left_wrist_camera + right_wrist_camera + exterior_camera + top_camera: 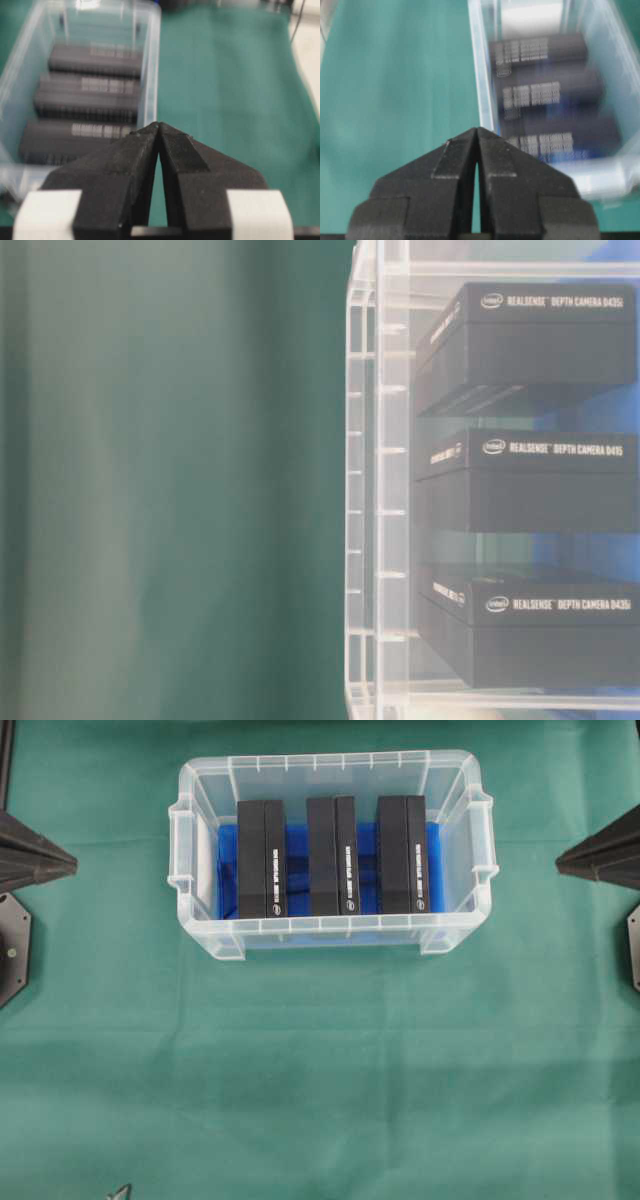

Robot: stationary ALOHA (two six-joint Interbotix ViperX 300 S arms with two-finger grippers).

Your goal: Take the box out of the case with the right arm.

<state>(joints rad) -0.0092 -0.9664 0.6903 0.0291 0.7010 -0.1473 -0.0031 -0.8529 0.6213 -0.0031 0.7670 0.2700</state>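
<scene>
The task stands at its opening step: nothing is lifted yet. Three black rectangular boxes (400,853) stand side by side inside the clear plastic rimmed case (203,926). The right gripper (477,131), fingers pressed together, sits well outside the case; the left gripper (159,125) is likewise pinched shut. Next, the right jaws must spread and reach over the rim. Which box is meant is unclear; wrist views are blurred.

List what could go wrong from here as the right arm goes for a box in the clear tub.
1. Three black rectangular boxes stand side by side in the clear plastic tub with narrow gaps; the fingers may not fit between them or could drag a neighbour.
2. The right gripper is shut and outside the tub; it must open first.
3. Its approach crosses the tub's rimmed wall and could clip it.
</scene>
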